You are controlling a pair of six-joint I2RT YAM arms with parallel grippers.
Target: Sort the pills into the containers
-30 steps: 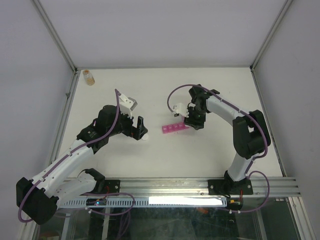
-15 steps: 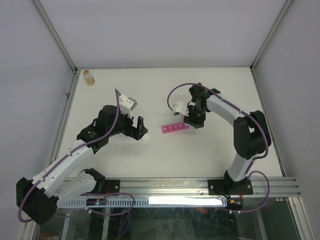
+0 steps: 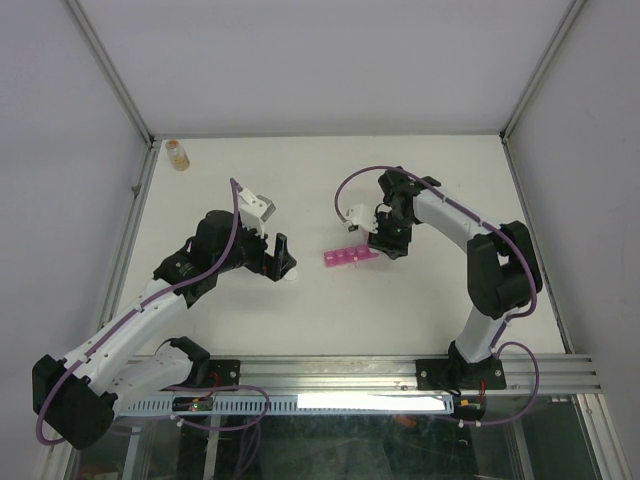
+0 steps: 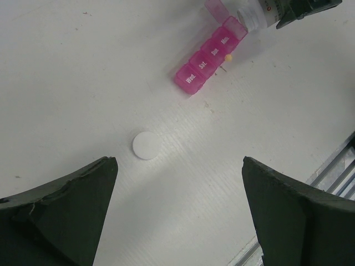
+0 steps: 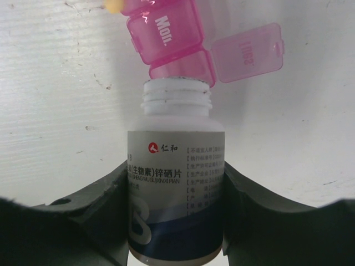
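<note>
The pink pill organiser [image 3: 349, 257] lies mid-table, a strip of square compartments. In the left wrist view the organiser [image 4: 211, 55] has one yellow pill [image 4: 228, 56] lying on the table beside it. My right gripper [image 3: 386, 238] is shut on a white labelled bottle [image 5: 175, 188] with no cap. The bottle is tipped with its mouth [image 5: 176, 94] at the end compartment [image 5: 183, 67], whose lid [image 5: 248, 52] stands open. The pill [image 5: 112, 5] also shows at the top edge of the right wrist view. My left gripper [image 4: 178, 163] is open and empty, hovering above the table left of the organiser.
A round white cap [image 4: 145, 146] lies on the table between the left gripper's fingers and the organiser. A small amber bottle [image 3: 178, 154] stands at the far left corner. Metal frame posts border the table on both sides.
The right gripper with the bottle has stayed in place. The left arm has not moved.
</note>
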